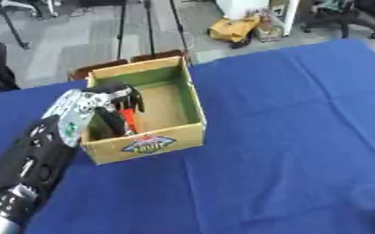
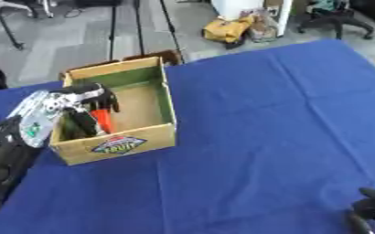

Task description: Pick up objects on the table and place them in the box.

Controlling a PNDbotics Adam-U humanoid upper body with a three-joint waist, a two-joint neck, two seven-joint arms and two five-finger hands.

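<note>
An open cardboard box point(image 1: 182, 137) with a fruit label on its front stands on the blue table, left of the middle. My left hand point(image 1: 117, 95) reaches over the box's left wall and hangs inside it. Its fingers curl down onto an orange-red object point(image 1: 128, 119) that stands upright, low in the box. A dark long shape point(image 1: 110, 122) beside the orange-red object is a finger of my left hand. Only part of my right hand point(image 2: 372, 211) shows, at the bottom right corner with relaxed fingers, holding nothing.
The blue cloth point(image 1: 286, 137) covers the table to the right of and in front of the box. Something brown stands behind the box, beyond the table's far edge. Beyond it are grey floor, a yellow bag point(image 1: 233, 28) and chair legs.
</note>
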